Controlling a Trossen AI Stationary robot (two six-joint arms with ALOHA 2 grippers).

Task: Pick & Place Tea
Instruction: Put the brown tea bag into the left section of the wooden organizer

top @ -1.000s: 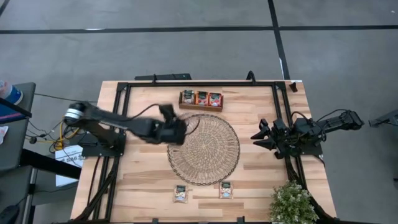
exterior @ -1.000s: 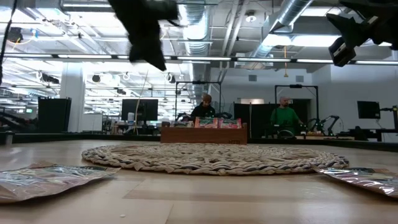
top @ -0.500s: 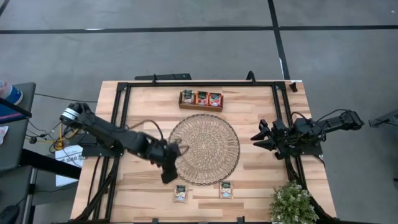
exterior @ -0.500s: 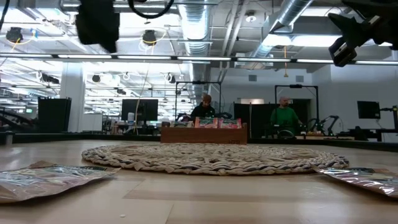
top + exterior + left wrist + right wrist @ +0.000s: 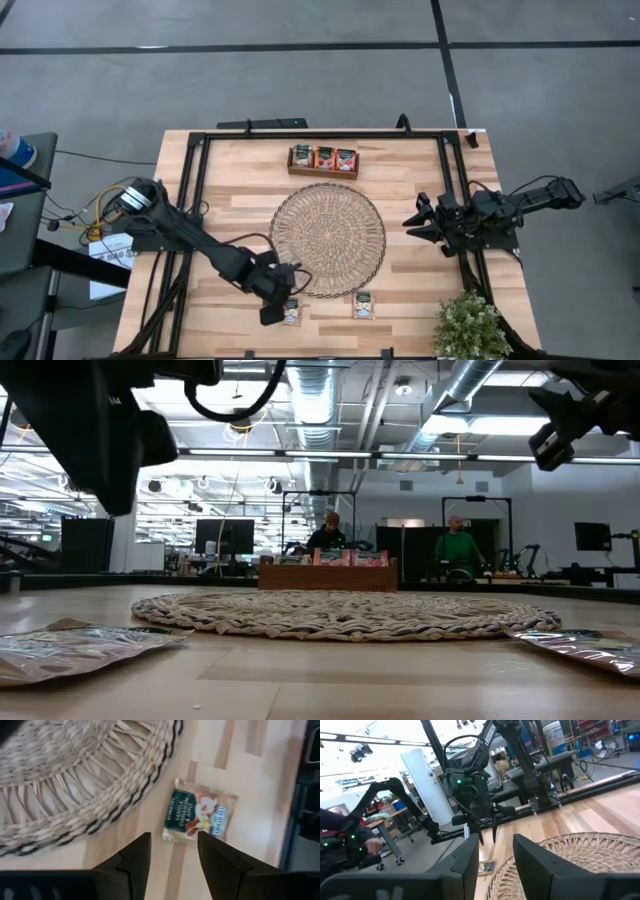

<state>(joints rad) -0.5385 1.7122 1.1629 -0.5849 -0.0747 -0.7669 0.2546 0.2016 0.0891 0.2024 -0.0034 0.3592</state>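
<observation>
Now | L gripper (image 5: 172, 851) open, empty | tea sachet (image 5: 199, 815) just ahead, beside mat (image 5: 75, 785)

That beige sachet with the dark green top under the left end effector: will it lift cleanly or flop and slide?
The sachet lies flat on the table, so the open left end effector has little edge to catch. It looks thin, probably light and bendy. Its glossy wrapper may slide if nudged.

Two beige-green tea sachets (image 5: 291, 311) flat near mat; others in tray.
</observation>
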